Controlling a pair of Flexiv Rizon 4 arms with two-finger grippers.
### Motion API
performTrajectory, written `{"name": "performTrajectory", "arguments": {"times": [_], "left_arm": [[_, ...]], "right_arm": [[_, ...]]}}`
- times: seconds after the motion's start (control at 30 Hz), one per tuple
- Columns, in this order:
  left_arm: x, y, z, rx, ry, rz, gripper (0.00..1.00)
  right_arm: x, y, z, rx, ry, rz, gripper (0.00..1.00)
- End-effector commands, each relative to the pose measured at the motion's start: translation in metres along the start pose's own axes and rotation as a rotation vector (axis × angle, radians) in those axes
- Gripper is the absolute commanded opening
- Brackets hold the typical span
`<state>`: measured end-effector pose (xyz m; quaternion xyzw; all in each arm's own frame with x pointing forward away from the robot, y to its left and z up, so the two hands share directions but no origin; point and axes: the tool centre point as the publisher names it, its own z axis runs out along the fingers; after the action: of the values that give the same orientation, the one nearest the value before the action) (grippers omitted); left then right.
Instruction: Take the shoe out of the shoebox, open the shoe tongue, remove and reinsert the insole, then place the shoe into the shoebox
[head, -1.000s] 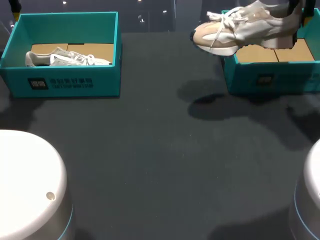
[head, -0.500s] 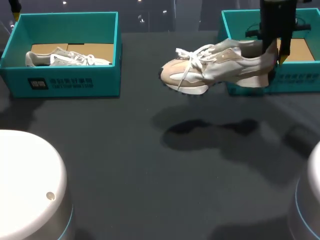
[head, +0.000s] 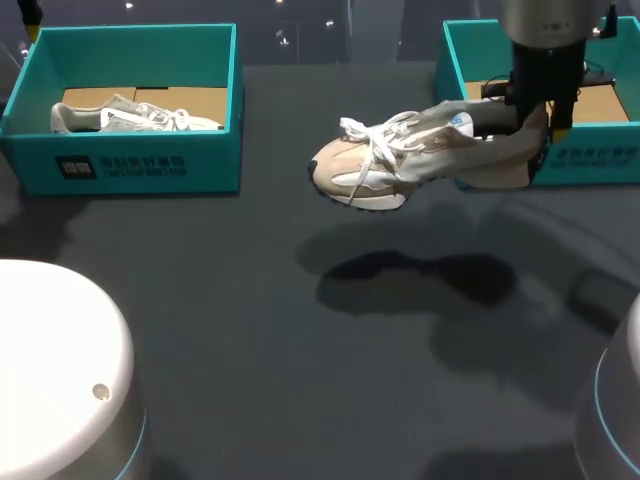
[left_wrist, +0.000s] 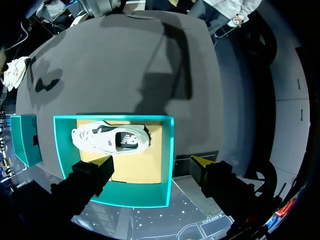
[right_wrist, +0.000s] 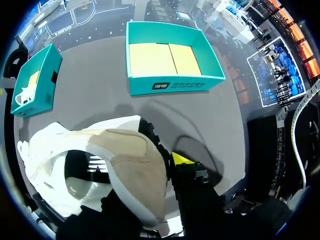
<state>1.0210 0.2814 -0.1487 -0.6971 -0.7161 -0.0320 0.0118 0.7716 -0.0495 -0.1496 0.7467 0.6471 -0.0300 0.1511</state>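
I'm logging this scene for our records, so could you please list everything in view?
left box: one, teal, table's far left.
right box: one, teal, table's far right, tan floor showing.
beige shoe: one, beige and white, in the air over the table, beside the right box.
white shoe: one, white and grey, lying in the left box.
table: one, dark grey, under everything.
bases: two, white, at the near corners.
left gripper: one, yellow-tipped, open, above the left box.
right gripper: one, yellow-tipped, shut on the beige shoe's heel.
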Motion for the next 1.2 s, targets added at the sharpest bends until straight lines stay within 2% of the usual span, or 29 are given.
{"name": "performTrajectory", "arguments": {"times": [0.03, 0.27, 0.33, 0.57, 0.87, 1.2], "left_arm": [[0.0, -0.001, 0.0, -0.002, 0.002, 0.001, 1.0], [0.0, -0.001, 0.0, -0.002, 0.002, 0.001, 1.0], [0.0, -0.001, 0.0, -0.002, 0.002, 0.001, 1.0], [0.0, -0.001, 0.0, -0.002, 0.002, 0.001, 1.0], [0.0, -0.001, 0.0, -0.002, 0.002, 0.001, 1.0], [0.0, -0.001, 0.0, -0.002, 0.002, 0.001, 1.0]], "right_arm": [[0.008, -0.009, 0.005, -0.014, -0.016, -0.017, 0.0], [0.041, -0.045, 0.038, 0.017, -0.063, -0.077, 0.0], [0.046, -0.055, 0.048, 0.029, -0.094, -0.068, 0.0], [0.058, -0.083, 0.078, 0.01, -0.082, -0.029, 0.0], [0.069, -0.109, 0.101, 0.016, -0.057, -0.01, 0.0], [0.088, -0.123, 0.131, 0.052, -0.025, 0.007, 0.0]]}}
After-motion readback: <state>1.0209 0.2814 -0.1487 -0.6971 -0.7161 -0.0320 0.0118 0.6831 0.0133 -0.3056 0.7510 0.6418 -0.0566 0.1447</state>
